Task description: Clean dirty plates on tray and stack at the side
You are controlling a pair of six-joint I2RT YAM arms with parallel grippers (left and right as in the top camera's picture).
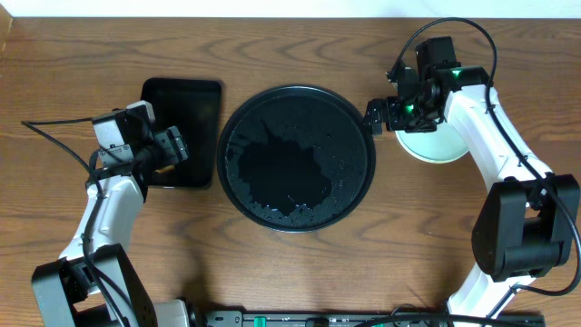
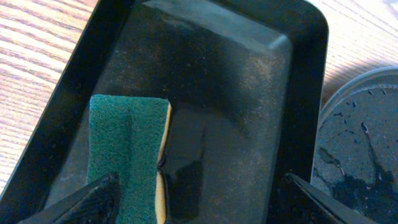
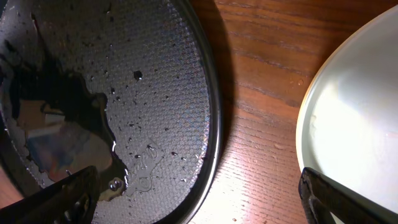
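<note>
The round black tray (image 1: 354, 182) sits mid-table, wet and glossy, with no plate on it. It also shows in the right wrist view (image 3: 155, 93). A pale plate (image 1: 438, 145) lies on the wood right of the tray, partly under my right arm. I cannot tell how many plates are stacked there. Its rim shows in the right wrist view (image 3: 354, 118). My right gripper (image 1: 376, 116) is open and empty (image 3: 199, 208), over the gap between the tray's rim and the plate. My left gripper (image 1: 178, 145) is open and empty (image 2: 199, 205) over the small rectangular tray.
The small rectangular black tray (image 1: 186, 95) lies left of the round tray and holds a green and yellow sponge (image 2: 127, 149) beside my left finger. A black cable runs along the table's left side.
</note>
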